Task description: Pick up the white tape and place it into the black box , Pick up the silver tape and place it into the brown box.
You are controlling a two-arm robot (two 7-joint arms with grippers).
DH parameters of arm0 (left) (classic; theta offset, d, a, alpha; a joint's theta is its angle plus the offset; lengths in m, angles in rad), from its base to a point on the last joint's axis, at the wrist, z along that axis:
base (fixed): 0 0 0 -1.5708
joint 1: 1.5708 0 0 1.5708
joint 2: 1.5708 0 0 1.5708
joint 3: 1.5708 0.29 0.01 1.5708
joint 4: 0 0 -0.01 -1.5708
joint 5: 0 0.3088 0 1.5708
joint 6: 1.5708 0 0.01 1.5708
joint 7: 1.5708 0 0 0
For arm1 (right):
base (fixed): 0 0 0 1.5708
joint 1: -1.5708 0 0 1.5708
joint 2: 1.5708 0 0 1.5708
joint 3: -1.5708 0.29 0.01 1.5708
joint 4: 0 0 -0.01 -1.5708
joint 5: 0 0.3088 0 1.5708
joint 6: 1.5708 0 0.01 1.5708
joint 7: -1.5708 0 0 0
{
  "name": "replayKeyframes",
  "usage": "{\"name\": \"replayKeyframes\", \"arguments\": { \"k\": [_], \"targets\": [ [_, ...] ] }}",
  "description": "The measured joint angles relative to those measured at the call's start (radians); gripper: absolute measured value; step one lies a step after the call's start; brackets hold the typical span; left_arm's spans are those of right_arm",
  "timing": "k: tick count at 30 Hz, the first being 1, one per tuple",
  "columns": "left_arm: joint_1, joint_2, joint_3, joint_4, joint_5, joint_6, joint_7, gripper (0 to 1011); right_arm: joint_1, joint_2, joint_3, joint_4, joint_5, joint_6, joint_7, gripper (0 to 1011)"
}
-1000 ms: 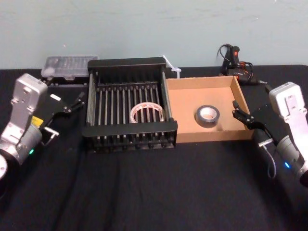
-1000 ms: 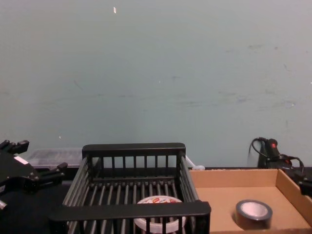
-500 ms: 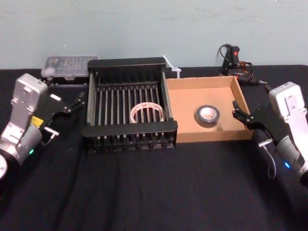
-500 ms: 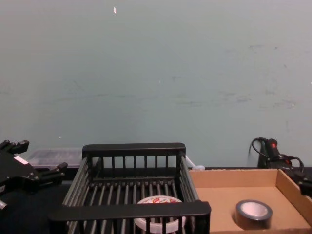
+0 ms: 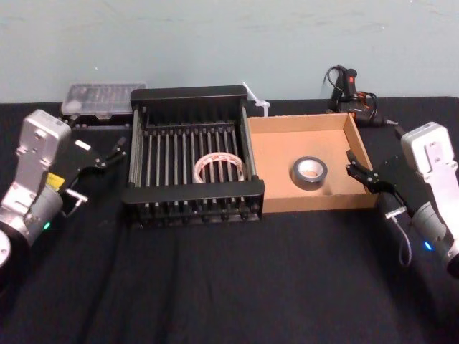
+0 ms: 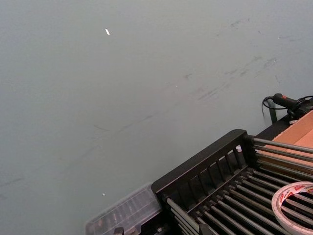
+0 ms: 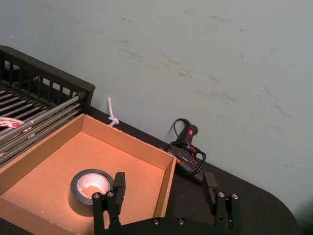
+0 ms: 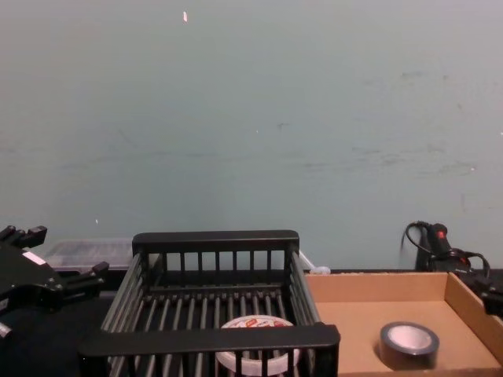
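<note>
Lying in black box (image 5: 193, 192): white tape (image 5: 219, 167), flat on bars
Brown box (image 5: 276, 175): silver tape (image 5: 309, 172) inside, flat
Left gripper (image 5: 101, 170): fingers apart, empty, left of black box
Right gripper (image 7: 164, 185): fingers apart, empty, beside brown box

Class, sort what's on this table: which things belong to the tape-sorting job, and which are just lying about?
Job: white tape in the black box; silver tape in the brown box; left gripper, open, left of the black box; right gripper, open, right of the brown box.
Lying about: clear plastic case; black corded tool; white cable tie.
</note>
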Motion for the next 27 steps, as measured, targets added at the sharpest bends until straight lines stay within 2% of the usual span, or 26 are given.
{"name": "replayKeyframes", "arguments": {
  "k": [27],
  "targets": [
    [0.000,0.000,0.000,0.000,0.000,0.000,0.000,1001,0.000,0.000,0.000,0.000,0.000,0.000,0.000,1002]
  ]
}}
